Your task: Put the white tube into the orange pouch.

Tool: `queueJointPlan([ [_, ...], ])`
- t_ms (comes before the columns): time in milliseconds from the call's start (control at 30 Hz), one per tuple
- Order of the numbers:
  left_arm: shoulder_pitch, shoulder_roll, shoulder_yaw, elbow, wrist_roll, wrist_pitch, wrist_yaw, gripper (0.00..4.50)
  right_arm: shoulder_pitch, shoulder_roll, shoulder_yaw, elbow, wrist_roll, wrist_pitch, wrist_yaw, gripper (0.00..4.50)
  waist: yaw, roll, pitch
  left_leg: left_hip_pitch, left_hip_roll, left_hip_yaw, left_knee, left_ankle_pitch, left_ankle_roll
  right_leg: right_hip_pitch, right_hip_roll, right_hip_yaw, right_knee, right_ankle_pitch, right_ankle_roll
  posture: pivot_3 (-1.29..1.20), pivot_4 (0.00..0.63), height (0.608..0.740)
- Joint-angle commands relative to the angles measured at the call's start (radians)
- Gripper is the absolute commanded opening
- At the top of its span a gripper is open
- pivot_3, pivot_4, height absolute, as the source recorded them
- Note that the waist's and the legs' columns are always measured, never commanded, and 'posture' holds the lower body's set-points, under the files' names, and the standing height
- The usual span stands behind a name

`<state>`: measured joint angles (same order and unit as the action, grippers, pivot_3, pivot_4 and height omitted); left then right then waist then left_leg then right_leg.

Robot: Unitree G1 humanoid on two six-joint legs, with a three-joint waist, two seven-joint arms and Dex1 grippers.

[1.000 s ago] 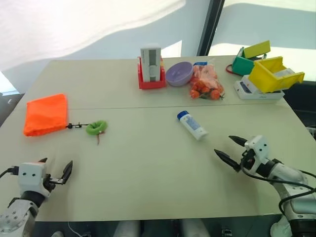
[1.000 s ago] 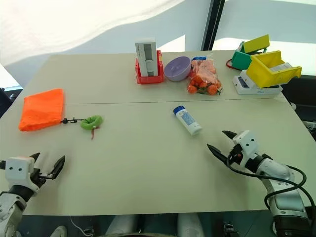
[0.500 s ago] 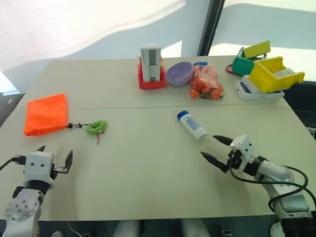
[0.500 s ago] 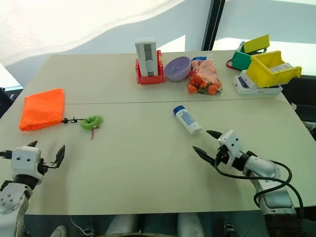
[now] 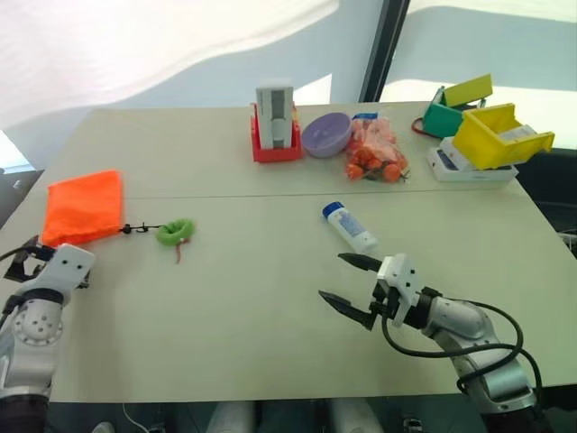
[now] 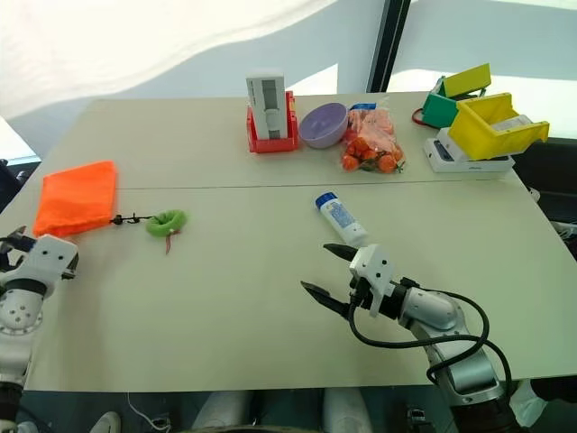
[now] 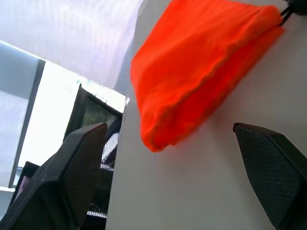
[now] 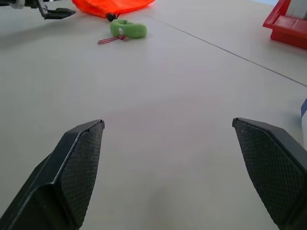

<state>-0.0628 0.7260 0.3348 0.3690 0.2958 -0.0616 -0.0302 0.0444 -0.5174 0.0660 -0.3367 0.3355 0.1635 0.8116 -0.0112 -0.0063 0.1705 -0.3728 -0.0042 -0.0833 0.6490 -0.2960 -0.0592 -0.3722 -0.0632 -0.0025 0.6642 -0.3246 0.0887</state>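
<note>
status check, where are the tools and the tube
Left tool open, facing the orange pouch. Right tool open, empty, just short of the white tube. Tube flat on the table, untouched. Nothing in the way.

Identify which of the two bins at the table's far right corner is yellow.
The yellow bin is the larger, nearer one, resting tilted on a white box; the green bin sits behind it.

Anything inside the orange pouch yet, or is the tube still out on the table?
The white tube lies out on the table, apart from the orange pouch, which lies flat. The pouch's fabric hides its inside, so its contents cannot be seen.
</note>
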Motion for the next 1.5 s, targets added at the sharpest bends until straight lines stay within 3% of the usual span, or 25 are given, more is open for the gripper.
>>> queueJointPlan([
  [33, -0.091, 0.047, -0.030, 0.138, 0.015, -0.054, 0.040, 4.50, 0.015, 0.014, 0.009, -0.008, 0.000, -0.033, 0.004, 4.45, -0.001, 0.000, 0.000, 0.000, 0.000, 0.000, 0.000, 0.000, 0.000, 0.000, 0.000, 0.000, 0.000, 0.000, 0.000, 0.00, 0.150, 0.740],
  [367, -0.377, 0.112, -0.165, 0.600, 0.037, -0.136, 0.109, 4.50, 0.050, 0.036, 0.024, 0.011, -0.025, -0.076, -0.010, 4.45, -0.002, -0.003, -0.001, 0.000, -0.002, 0.001, 0.000, 0.001, -0.001, -0.001, 0.002, 0.000, 0.003, 0.000, 0.000, 0.00, 0.150, 0.740],
  [533, -0.452, 0.117, -0.189, 0.718, 0.019, -0.152, 0.131, 4.50, 0.063, 0.038, 0.027, 0.015, -0.032, -0.092, -0.014, 4.45, -0.004, -0.003, -0.001, 0.001, -0.002, 0.001, 0.001, 0.001, -0.001, -0.001, 0.002, 0.000, 0.004, 0.000, 0.000, 0.00, 0.150, 0.740],
  [633, -0.475, 0.114, -0.192, 0.751, 0.001, -0.181, 0.125, 3.28, 0.068, 0.038, 0.024, 0.017, -0.035, -0.098, -0.016, 4.50, -0.004, -0.003, -0.001, 0.001, -0.002, 0.001, 0.001, 0.001, -0.002, -0.002, 0.002, 0.000, 0.005, 0.000, 0.000, 0.00, 0.150, 0.740],
  [833, -0.481, 0.111, -0.190, 0.767, -0.033, -0.223, 0.109, 0.24, 0.082, 0.032, 0.015, 0.005, -0.037, -0.100, -0.027, 4.50, 0.001, -0.003, -0.001, 0.001, -0.002, 0.001, 0.001, 0.003, -0.004, -0.002, 0.002, 0.000, 0.005, 0.000, 0.000, 0.00, 0.150, 0.740],
  [900, -0.477, 0.110, -0.191, 0.761, -0.046, -0.236, 0.098, 0.10, 0.085, 0.031, 0.015, 0.002, -0.037, -0.100, -0.029, 4.50, 0.003, -0.003, -0.002, 0.001, -0.002, 0.001, 0.001, 0.003, -0.004, -0.001, 0.001, 0.000, 0.006, 0.000, 0.001, 0.00, 0.150, 0.740],
  [1100, -0.380, 0.052, -0.156, 0.553, -0.179, -0.264, -0.078, 0.10, 0.087, 0.028, 0.012, -0.004, -0.036, -0.097, -0.037, 4.50, 0.001, -0.004, -0.002, 0.001, -0.001, 0.001, 0.002, 0.004, -0.005, -0.001, 0.001, 0.000, 0.006, 0.000, 0.001, 0.00, 0.150, 0.740],
  [1267, -0.165, -0.070, -0.170, -0.124, -0.398, 0.112, -0.268, 0.10, 0.056, 0.025, 0.008, 0.006, -0.035, -0.087, -0.041, 4.50, 0.001, -0.004, -0.002, 0.000, 0.000, 0.002, 0.002, 0.004, -0.006, -0.001, -0.001, 0.002, 0.006, 0.000, 0.001, 0.00, 0.150, 0.740],
  [1400, -0.108, -0.116, -0.233, -0.437, -0.419, 0.334, -0.315, 0.10, 0.023, 0.024, 0.007, 0.016, -0.031, -0.074, -0.043, 4.50, -0.001, -0.006, -0.002, 0.000, 0.001, 0.000, 0.003, 0.004, -0.006, -0.001, 0.000, 0.002, 0.006, 0.001, 0.001, 0.00, 0.150, 0.740],
  [1500, -0.123, -0.168, -0.284, -0.571, -0.437, 0.461, -0.322, 0.10, 0.004, 0.025, 0.007, 0.013, -0.027, -0.057, -0.045, 4.50, -0.001, -0.005, -0.002, 0.001, 0.000, 0.000, 0.003, 0.004, -0.006, 0.000, 0.001, 0.002, 0.007, 0.001, 0.001, 0.00, 0.150, 0.740],
])
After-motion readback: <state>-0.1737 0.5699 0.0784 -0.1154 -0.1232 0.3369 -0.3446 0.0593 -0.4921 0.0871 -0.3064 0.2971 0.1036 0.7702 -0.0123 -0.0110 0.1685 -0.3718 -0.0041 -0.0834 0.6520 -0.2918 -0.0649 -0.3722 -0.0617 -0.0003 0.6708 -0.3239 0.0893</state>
